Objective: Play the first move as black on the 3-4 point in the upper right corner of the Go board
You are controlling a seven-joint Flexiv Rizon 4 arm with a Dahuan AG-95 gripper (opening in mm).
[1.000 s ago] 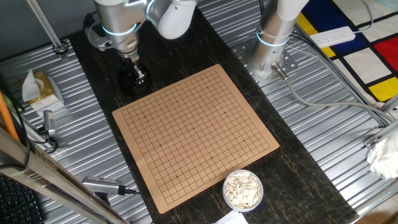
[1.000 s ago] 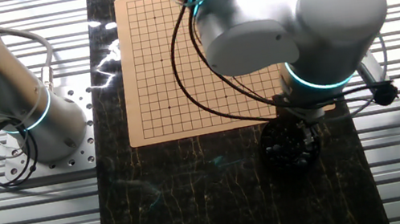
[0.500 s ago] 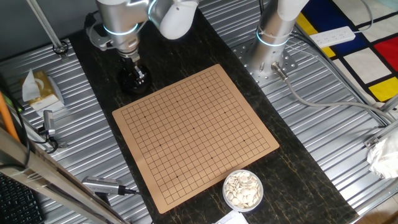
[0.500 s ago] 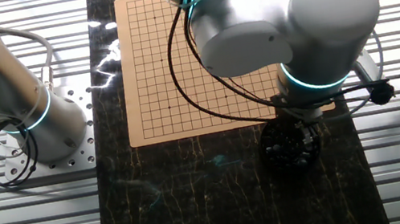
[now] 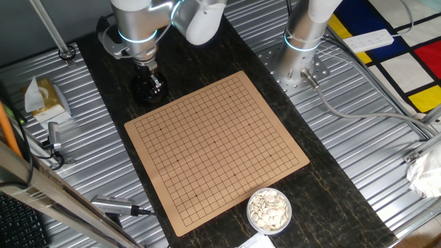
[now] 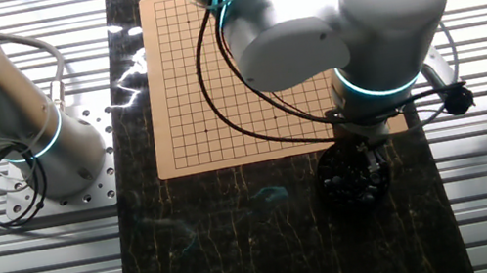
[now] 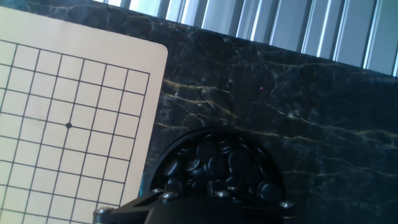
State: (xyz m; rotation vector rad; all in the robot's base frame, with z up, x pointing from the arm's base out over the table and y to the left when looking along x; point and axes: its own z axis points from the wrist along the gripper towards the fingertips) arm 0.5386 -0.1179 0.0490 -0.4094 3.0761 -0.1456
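The bowl of glossy black stones stands on the dark mat just off one corner of the wooden Go board. My gripper hangs straight down over this bowl, fingertips at or among the stones. The arm's bulk hides the fingers in the other fixed view. In the hand view the bowl fills the lower middle, and only the gripper's dark housing shows, so the jaws' state is unclear. No stone lies on the board; every crossing, the 3-4 point included, is bare.
A bowl of white stones sits past the board's opposite corner. A second arm's base stands beside the mat. A tissue box and small tools lie on the ribbed metal table.
The arm's upper links have swung a little sideways over the board's edge. The gripper has stayed over the black stone bowl.
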